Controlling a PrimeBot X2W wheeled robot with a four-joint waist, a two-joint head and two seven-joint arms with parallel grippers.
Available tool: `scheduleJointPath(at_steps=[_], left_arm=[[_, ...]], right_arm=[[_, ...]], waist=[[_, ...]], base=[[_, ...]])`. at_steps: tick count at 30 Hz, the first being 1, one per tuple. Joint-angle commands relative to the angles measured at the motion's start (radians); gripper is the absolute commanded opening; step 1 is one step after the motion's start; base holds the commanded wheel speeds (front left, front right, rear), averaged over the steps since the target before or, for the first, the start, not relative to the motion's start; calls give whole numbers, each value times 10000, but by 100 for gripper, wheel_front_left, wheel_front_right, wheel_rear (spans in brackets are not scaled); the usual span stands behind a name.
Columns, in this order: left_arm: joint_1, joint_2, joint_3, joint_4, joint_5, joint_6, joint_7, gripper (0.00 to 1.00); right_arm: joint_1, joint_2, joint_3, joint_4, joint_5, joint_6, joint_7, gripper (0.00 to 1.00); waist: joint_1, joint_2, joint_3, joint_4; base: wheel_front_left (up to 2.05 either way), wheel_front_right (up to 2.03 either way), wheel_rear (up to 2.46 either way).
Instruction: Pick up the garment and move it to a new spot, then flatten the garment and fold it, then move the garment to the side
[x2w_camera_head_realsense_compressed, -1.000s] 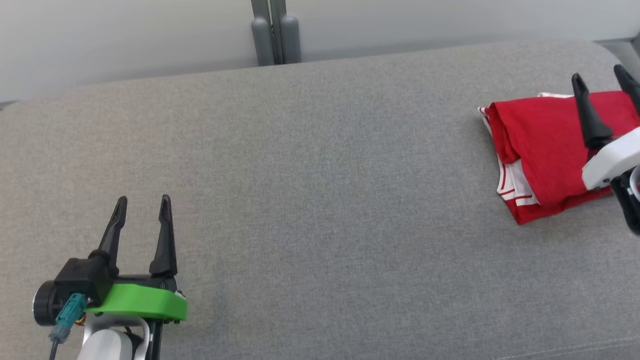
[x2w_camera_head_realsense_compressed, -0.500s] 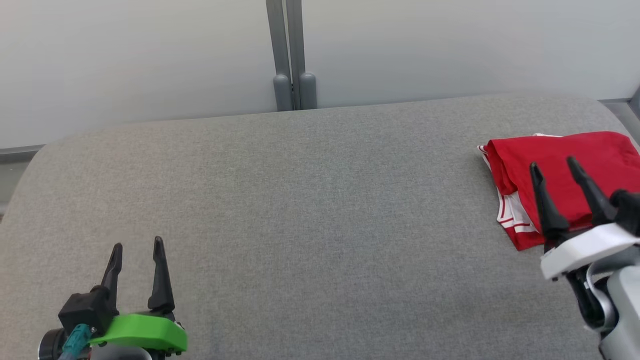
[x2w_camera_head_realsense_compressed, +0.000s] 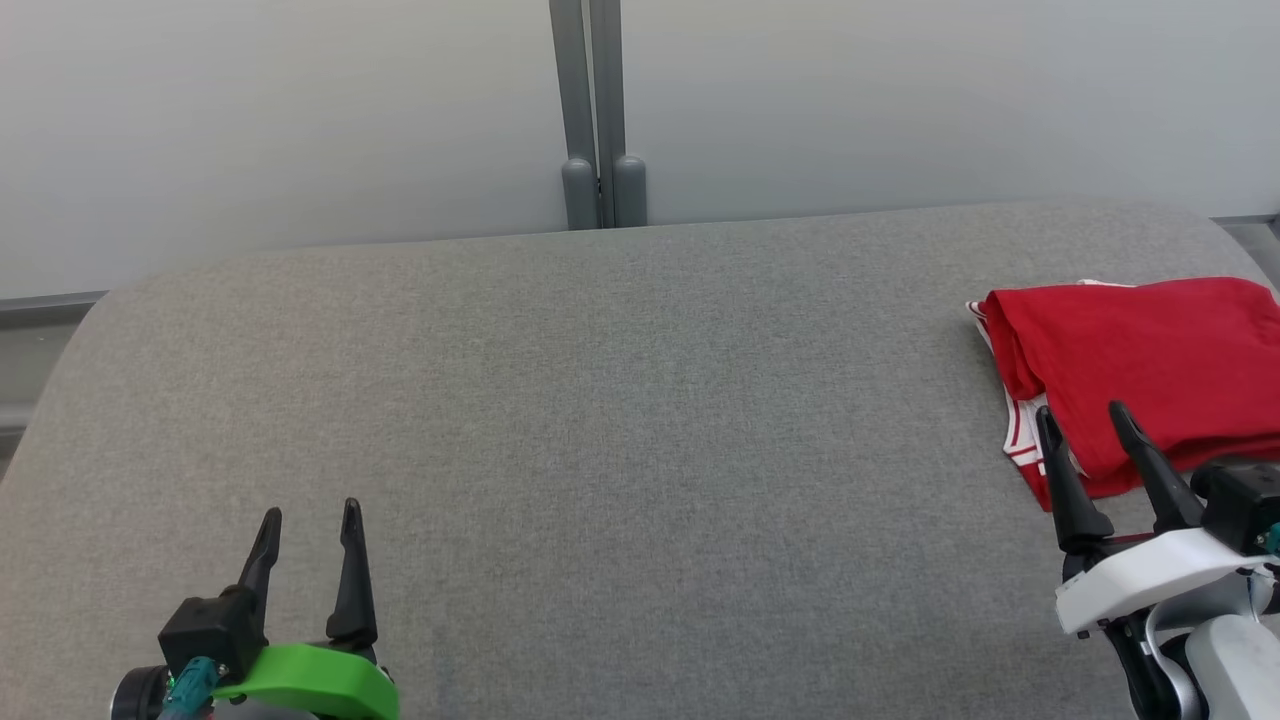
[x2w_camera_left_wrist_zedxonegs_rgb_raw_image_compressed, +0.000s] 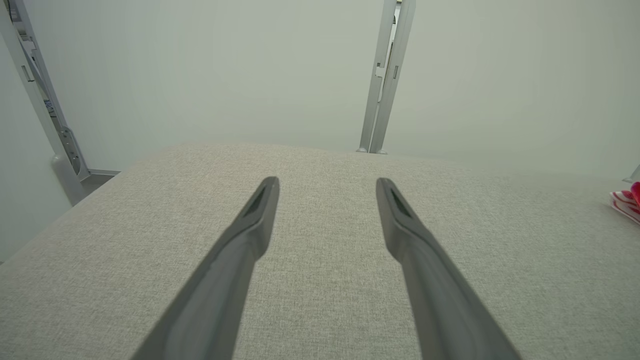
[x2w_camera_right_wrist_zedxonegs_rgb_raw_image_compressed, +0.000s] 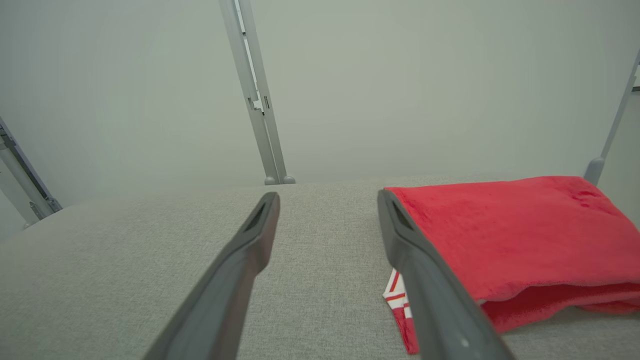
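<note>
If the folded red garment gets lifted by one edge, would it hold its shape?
Probably not: the red garment is soft layered fabric, likely to droop and unfold. It looks light; the woven grey cushion may drag on it.

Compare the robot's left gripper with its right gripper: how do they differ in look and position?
The left gripper sits on a green mount; the right gripper on a white mount. The left gripper is over bare grey cushion, far from the red garment; the right gripper is at the garment's near edge. Both are open and empty, with two dark fingers.
</note>
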Motion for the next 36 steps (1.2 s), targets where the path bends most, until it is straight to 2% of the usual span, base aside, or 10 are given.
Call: scheduleJointPath(at_steps=[1,13,35,36], left_arm=[[17,-20,-12,-25,148,-63,-43,100],[-353,-222,-38,285,607,-382,-44,100],[-446,-452,265,417,924,-595,-45,100],[-296,-436,246,440,906,-562,6,0]], right_arm=[[121,97,-30,39,26,-10,-36,100],[161,239,87,239,-39,-9,-37,100],[-17,258,355,489,48,-10,-37,100],[32,269,332,462,64,0,6,0]], waist=[[1,0,14,10],[1,0,87,47],[1,0,92,28],[1,0,92,28]], base=[[0,0,0],[0,0,0],[0,0,0],[0,0,0]])
